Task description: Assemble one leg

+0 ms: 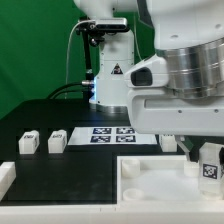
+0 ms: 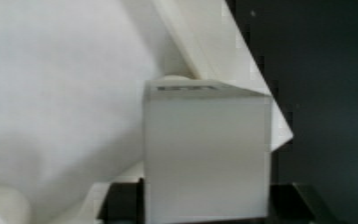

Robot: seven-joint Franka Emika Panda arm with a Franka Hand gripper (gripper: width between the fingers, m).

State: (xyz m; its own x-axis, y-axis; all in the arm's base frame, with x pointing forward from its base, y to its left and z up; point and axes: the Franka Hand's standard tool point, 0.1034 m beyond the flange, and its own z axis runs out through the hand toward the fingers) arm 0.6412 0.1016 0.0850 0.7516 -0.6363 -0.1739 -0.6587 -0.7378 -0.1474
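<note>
My gripper is shut on one leg, a small white block with a black-and-white tag, held over the right corner of the white tray. In the wrist view the leg fills the middle, upright between the two dark fingers, with my gripper closed on its sides. The tray lies beneath it. Two more legs stand on the black table at the exterior view's left. Another leg stands behind the tray.
The marker board lies flat in the middle of the table behind the tray. A white part sits at the exterior view's left edge. The robot's base stands at the back.
</note>
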